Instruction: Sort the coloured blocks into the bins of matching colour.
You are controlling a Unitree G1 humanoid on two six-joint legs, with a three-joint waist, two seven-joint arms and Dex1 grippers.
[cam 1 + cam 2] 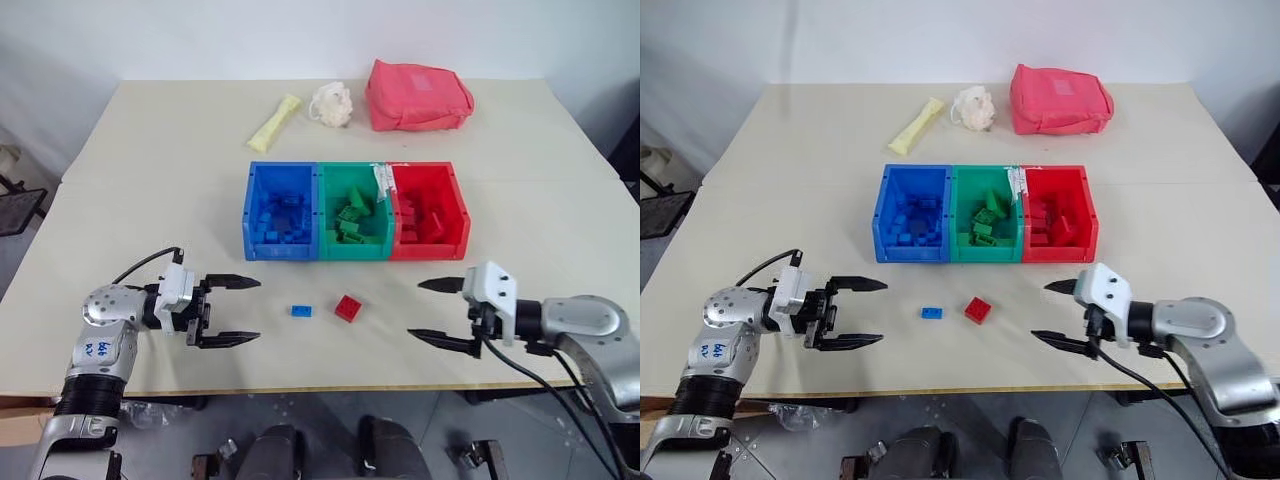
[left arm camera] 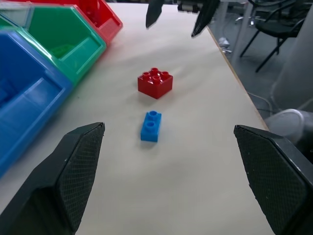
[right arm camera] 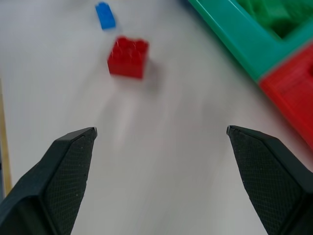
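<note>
Black fingers of the left gripper (image 1: 243,310) stand spread wide and hold nothing, pointing level across the table toward the centre. Across from it the right gripper (image 1: 432,311) is likewise fully spread and empty, aimed back at the left one. Between the two, on the bare tabletop (image 1: 150,200), lie the last loose pieces: a small blue block (image 1: 301,311) at about three o'clock from the left fingertips, and a red block (image 1: 348,307) just beside it, at about nine o'clock from the right fingertips. The two blocks are near each other but apart.

Beyond them, at twelve o'clock, sits the joined row of bins: the blue bin (image 1: 250,205), the green bin (image 1: 325,200) and the red bin (image 1: 457,205), each already holding bricks of its own colour. Farther off at twelve o'clock rest a pink bag (image 1: 418,95), a white crumpled thing (image 1: 333,103) and a pale yellow strip (image 1: 275,122).

The sensible split, as I judge it, is left for blue and right for red, since each bin is on that arm's side. Either gripper should come down over its block with one finger on each side, closing across the narrow width, and keep well off the neighbouring block so as not to knock it.
</note>
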